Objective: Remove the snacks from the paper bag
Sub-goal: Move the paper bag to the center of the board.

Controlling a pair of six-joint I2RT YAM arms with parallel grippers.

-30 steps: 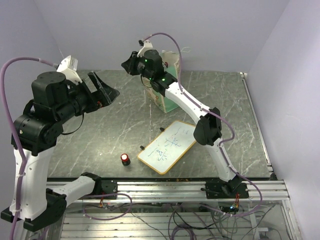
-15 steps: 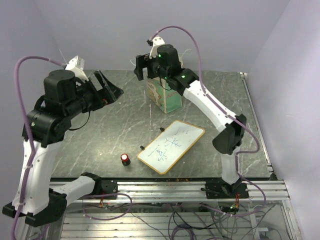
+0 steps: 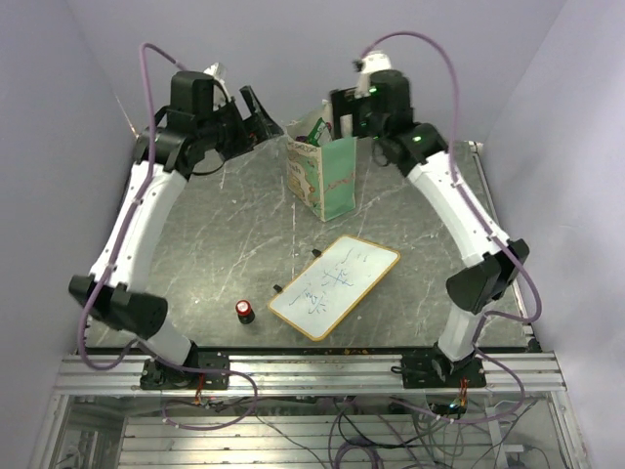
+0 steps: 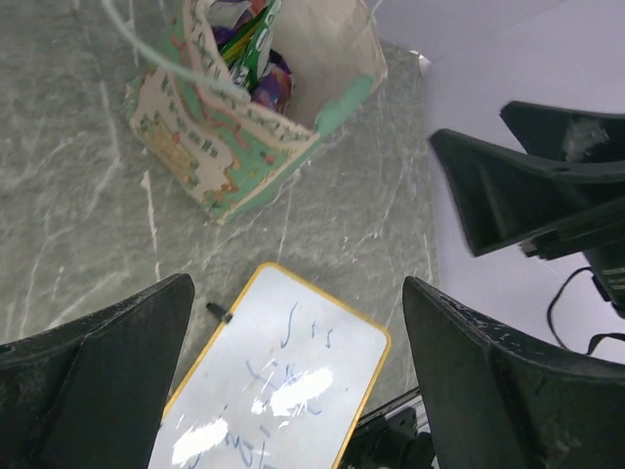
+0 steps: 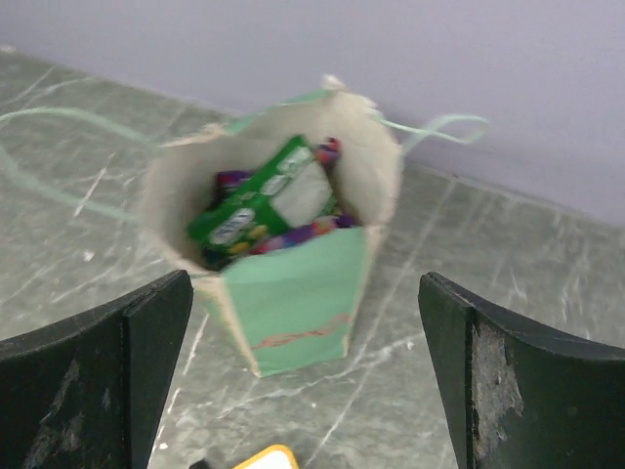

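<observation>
The green paper bag [image 3: 330, 186] stands upright at the back of the table with its mouth open. The snacks [image 5: 266, 203] lie inside it: a green-and-white packet on top, purple multicoloured ones [image 4: 262, 80] below. My right gripper [image 3: 344, 122] hangs open above and in front of the bag's right rim, and in the right wrist view the bag [image 5: 298, 298] sits between its wide-apart fingers [image 5: 117, 371]. My left gripper [image 3: 257, 109] is open too, raised to the left of the bag [image 4: 229, 147], with nothing in it.
A wood-framed whiteboard [image 3: 334, 286] with blue scribbles lies in front of the bag. A small red-capped black cylinder [image 3: 244, 311] stands to its left near the front rail. The purple wall runs close behind the bag.
The right gripper has opened and swung from the bag's left side to above its right rim. The left arm has stretched forward and slightly down to the bag's left.
</observation>
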